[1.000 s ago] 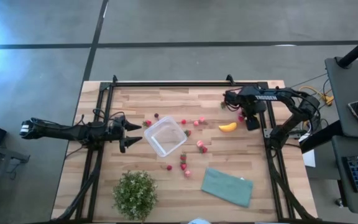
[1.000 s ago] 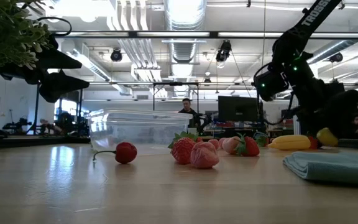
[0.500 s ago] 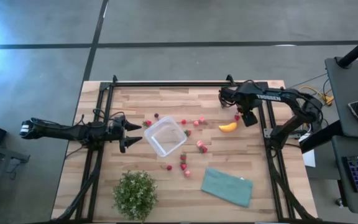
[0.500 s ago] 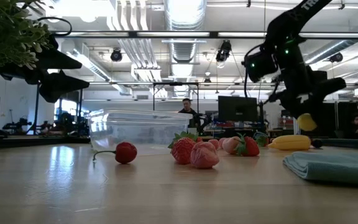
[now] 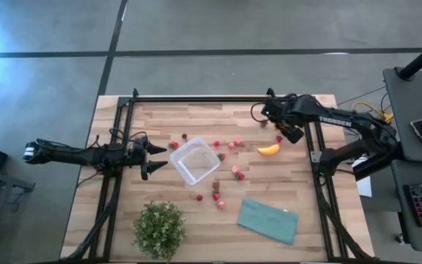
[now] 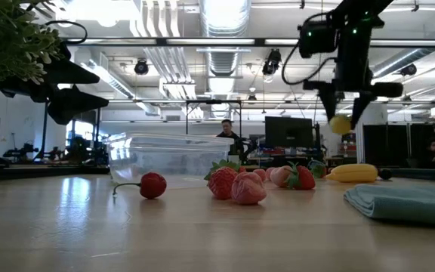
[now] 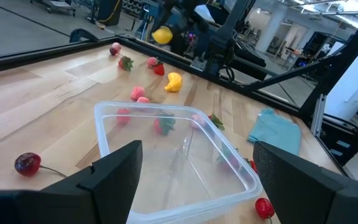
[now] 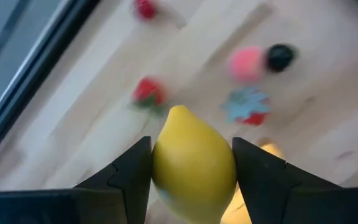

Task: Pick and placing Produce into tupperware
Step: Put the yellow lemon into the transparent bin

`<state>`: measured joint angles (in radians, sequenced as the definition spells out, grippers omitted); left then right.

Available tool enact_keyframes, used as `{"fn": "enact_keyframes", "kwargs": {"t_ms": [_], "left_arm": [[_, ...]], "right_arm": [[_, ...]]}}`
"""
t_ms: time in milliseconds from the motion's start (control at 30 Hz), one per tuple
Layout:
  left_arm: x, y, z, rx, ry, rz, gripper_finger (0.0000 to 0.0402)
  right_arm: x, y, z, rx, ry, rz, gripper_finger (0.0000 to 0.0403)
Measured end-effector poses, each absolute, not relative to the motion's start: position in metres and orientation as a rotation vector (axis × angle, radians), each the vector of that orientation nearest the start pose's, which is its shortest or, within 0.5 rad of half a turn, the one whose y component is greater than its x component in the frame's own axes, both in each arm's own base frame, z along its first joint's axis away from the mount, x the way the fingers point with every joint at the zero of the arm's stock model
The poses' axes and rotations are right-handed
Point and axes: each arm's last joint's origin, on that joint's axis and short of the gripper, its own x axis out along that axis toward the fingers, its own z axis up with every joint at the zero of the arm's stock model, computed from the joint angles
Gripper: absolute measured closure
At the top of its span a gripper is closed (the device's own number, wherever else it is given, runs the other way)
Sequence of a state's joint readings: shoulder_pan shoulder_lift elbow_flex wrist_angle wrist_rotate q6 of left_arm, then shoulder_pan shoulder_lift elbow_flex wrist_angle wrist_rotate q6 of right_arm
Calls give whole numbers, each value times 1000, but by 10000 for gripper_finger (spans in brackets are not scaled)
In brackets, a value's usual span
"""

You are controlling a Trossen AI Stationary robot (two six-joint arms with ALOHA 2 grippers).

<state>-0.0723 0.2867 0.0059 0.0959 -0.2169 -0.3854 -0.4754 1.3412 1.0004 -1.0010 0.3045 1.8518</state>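
Right gripper clamps the yellow fruit across its middle, at two o'clock from the tub; it looks light, smooth, slippery. Left gripper waits, fingers spread.

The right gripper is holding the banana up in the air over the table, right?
Not quite. The right gripper is holding the round yellow fruit up in the air, not the banana. The right wrist view shows the round fruit clamped between its fingers, and the high view shows the banana lying on the table.
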Motion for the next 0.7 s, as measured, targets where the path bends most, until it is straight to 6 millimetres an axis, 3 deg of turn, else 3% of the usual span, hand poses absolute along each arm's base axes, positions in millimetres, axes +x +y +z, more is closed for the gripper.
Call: {"fn": "enact_keyframes", "kwargs": {"t_ms": [300,700], "left_arm": [[113,-2,150,-357,153,178,109],[113,-2,150,-357,152,178,109]], "right_arm": [[233,-98,252,1356,489,-1264,216],[295,-73,242,1359,504,-791,213]]}}
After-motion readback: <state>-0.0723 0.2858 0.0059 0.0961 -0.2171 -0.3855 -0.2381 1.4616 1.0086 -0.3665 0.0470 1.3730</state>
